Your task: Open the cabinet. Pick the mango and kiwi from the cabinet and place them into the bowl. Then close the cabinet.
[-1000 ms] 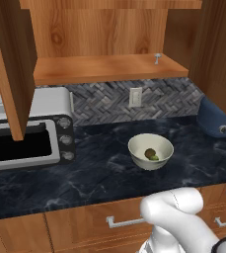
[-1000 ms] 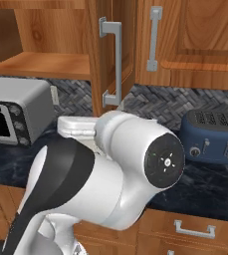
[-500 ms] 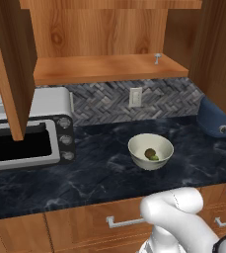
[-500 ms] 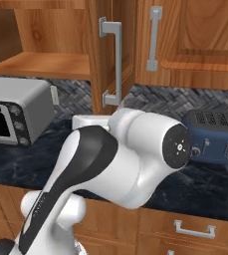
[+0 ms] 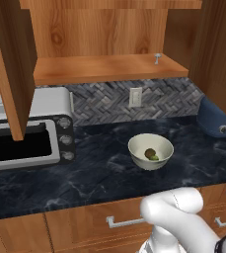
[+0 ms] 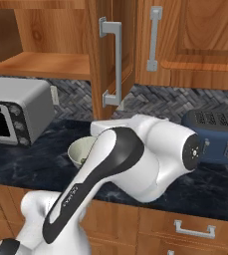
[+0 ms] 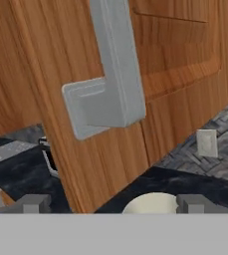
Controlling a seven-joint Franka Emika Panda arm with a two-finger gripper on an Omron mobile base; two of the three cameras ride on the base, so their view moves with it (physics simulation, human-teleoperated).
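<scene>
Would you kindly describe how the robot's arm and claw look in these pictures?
The arm is glossy white with rounded, bulbous housings, a dark charcoal band running along one link, and a dark round joint cap with small pale marks. No cables show. The claw shows two small, blocky dark grey finger tips.

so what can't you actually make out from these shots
- Bowl: in the right base view the arm hides most of it, so its contents are hidden there.
- Fruit in the bowl: in the left base view, too small to separate the mango from the kiwi clearly.
- Gripper: in the hand view just the two fingertips rise at the bottom.
- Cabinet: its top is cut off by the upper edge of the left base view.
</scene>
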